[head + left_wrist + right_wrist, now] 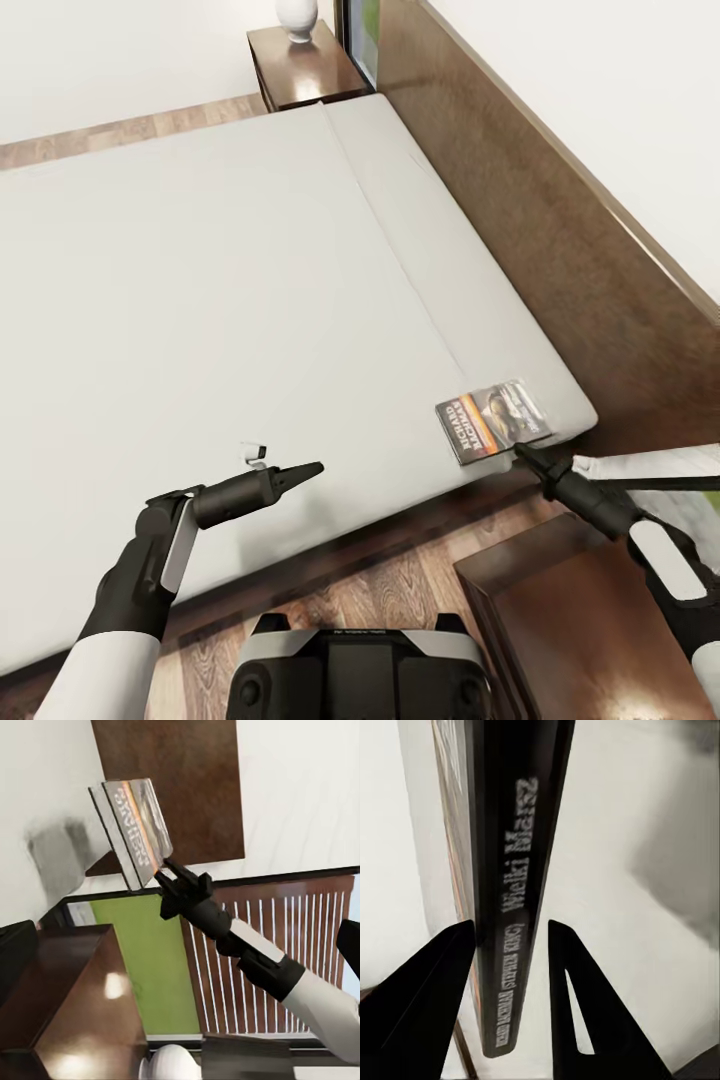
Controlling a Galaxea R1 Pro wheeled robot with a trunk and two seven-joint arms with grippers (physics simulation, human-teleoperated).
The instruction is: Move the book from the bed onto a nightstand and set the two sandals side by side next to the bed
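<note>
Around the book (502, 907), right hand (510, 945) fingers open, straddling.

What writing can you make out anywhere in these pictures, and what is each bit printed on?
"Wielki Marsz": large pale lettering on the spine of the book, seen in the right wrist view.
"RICHARD BACHMAN (STEPHEN KING)": small print lower on the same spine, blurred, so this reading is unsure.
"RICHARD": white lettering on the book's cover, in the head view; a second line beside it reads "BACHMAN".
The left wrist view shows cover lettering that reads "BACHMAN".

book (506, 907) spine: cut off at frame edge | small lower lettering: blurred, perhaps an author's name
</note>
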